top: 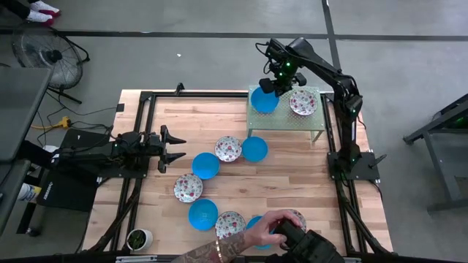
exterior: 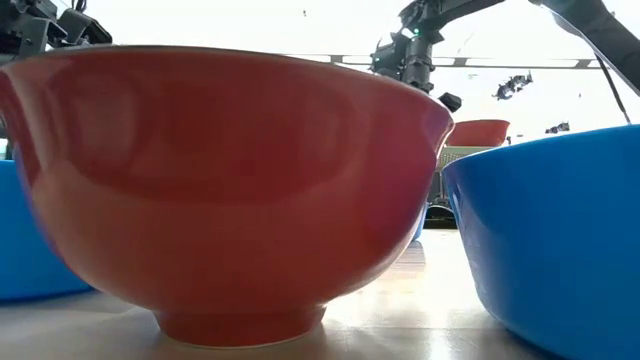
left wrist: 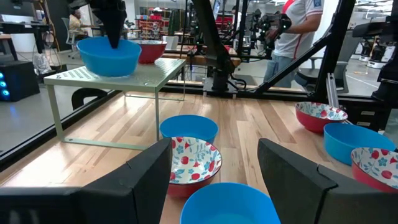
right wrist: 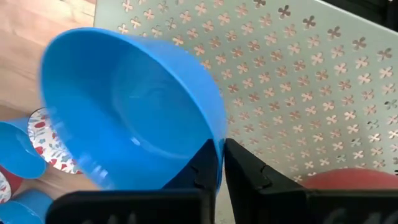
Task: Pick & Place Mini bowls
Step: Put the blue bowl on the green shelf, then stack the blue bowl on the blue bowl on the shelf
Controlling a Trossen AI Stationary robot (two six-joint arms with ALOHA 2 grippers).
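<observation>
R gripper pinches rim of blue mini bowl on perforated green rack beside floral bowl; set it flat, then release w/o tipping; L gripper idle, fingers apart.

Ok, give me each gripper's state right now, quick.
Left gripper: open, empty, waiting over the table's left side.
Right gripper: shut on the rim of a blue bowl, over the green perforated shelf.

1. The pale green perforated shelf carries a blue bowl and a floral bowl; bare room lies along its near edge.
2. A person's hand blocks the front bowls.
3. Bare wood lies between the left gripper and the shelf.
</observation>
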